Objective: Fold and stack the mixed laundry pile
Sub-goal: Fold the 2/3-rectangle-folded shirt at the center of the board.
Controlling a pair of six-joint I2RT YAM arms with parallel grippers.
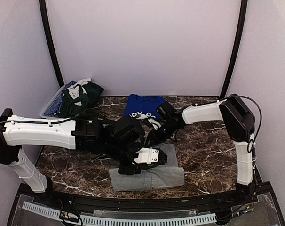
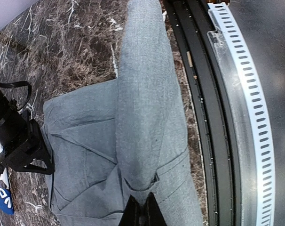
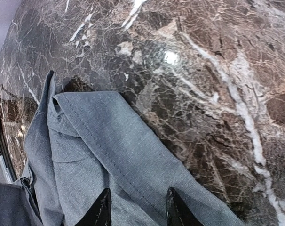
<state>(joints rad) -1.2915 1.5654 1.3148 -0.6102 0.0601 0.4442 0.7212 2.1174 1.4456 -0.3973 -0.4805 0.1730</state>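
Observation:
A light-grey garment [image 1: 149,178] lies partly folded at the table's near middle. My left gripper [image 1: 129,167] is over its middle and is shut on a raised fold of the grey cloth [image 2: 142,117], pinched at the fingertips [image 2: 141,209]. My right gripper [image 1: 154,136] is over the garment's far edge, open, with its fingers [image 3: 103,211] astride a hemmed fold of the grey cloth [image 3: 109,155]. A royal-blue T-shirt [image 1: 142,106] with white print lies flat behind. Dark-green and patterned pieces [image 1: 80,98] are heaped at the back left.
A grey mesh basket [image 1: 49,106] stands at the back left under the heap. The table is dark marble [image 1: 203,150]. A black rail [image 2: 208,117] and a white slotted strip [image 2: 248,103] run along the near edge. The right gripper's black body [image 2: 15,141] shows in the left wrist view.

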